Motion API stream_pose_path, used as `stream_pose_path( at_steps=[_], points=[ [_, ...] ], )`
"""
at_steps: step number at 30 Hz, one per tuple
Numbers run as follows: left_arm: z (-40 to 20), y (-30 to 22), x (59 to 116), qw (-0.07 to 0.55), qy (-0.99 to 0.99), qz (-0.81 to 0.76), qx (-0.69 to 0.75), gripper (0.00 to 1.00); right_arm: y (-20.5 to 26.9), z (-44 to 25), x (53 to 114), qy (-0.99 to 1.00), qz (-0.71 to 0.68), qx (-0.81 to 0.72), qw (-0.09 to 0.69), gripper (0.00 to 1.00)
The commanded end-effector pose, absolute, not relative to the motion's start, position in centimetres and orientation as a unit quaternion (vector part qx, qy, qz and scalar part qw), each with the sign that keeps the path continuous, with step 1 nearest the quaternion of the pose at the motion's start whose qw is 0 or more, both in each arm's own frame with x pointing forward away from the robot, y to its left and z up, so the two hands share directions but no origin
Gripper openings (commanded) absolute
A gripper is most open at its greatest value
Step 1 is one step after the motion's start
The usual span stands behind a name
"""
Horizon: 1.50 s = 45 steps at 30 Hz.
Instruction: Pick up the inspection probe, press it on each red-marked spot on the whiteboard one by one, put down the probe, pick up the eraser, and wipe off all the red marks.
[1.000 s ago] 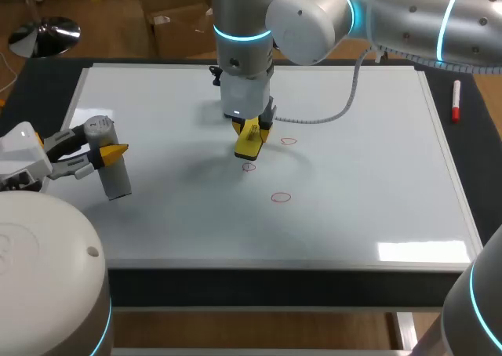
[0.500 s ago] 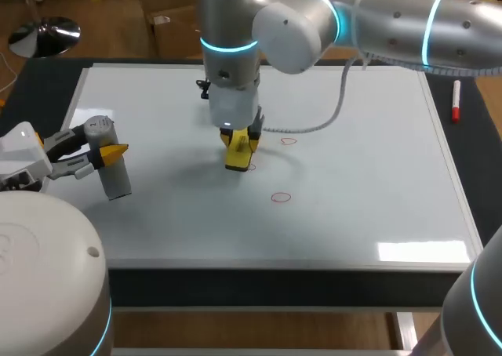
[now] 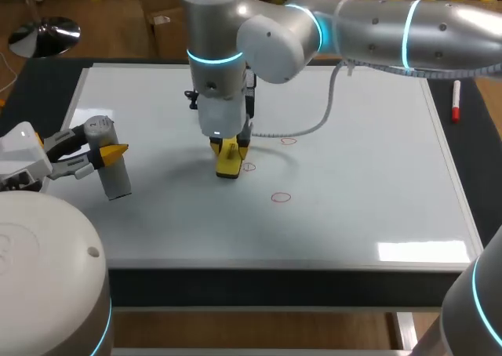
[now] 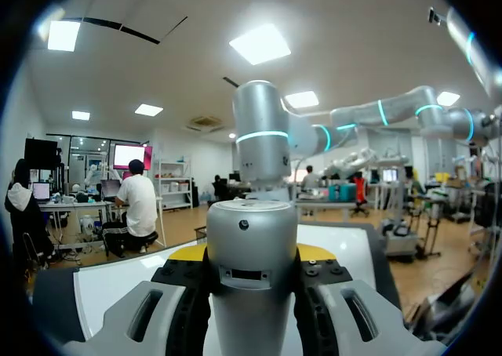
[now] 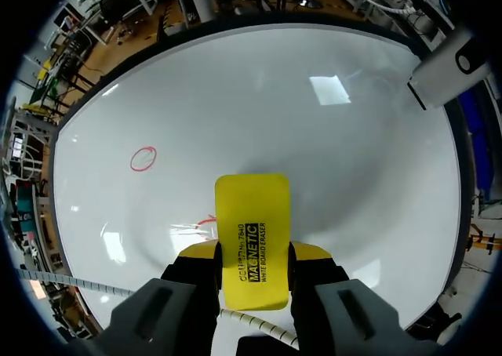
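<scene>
A dark table [image 3: 274, 287] carried a large whiteboard [image 3: 353, 191] lying flat; a red marker [image 3: 456, 101] lay just beside its right edge.

- Whiteboard [image 3: 376, 176]: glossy white surface, pale grey frame.
- Red marks: three thin red outlines, one far [image 3: 289, 141], one beside the eraser [image 3: 249, 166], one near [image 3: 281, 197].
- Eraser [image 5: 251, 238]: bright yellow, with a black band carrying yellow print.
- Inspection probe [image 4: 251, 277]: plain silver-grey, no pattern.
- Left gripper [image 3: 106, 148] and right gripper [image 5: 251, 258]: yellow tips on black fingers, grey housings.
- Right arm [image 3: 353, 27]: silver-white shell with glowing cyan rings.
- Marker [image 3: 456, 101], far right: red and white.
- Counter [image 3: 235, 285]: black.
</scene>
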<state>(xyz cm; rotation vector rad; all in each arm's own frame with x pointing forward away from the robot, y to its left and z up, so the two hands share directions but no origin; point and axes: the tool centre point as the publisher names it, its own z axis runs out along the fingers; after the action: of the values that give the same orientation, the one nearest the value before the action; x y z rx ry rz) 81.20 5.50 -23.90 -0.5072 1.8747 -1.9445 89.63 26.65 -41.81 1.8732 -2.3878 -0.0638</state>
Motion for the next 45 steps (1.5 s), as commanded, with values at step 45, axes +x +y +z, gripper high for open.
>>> stream_pose_path(
  at_steps=[45],
  points=[
    [-23.8, 5.5, 81.2, 0.196, 0.669, -0.694, -0.181, 0.00, 20.4, -39.8, 88.1, -0.809, 0.002, 0.584, 0.066, 0.00]
  ],
)
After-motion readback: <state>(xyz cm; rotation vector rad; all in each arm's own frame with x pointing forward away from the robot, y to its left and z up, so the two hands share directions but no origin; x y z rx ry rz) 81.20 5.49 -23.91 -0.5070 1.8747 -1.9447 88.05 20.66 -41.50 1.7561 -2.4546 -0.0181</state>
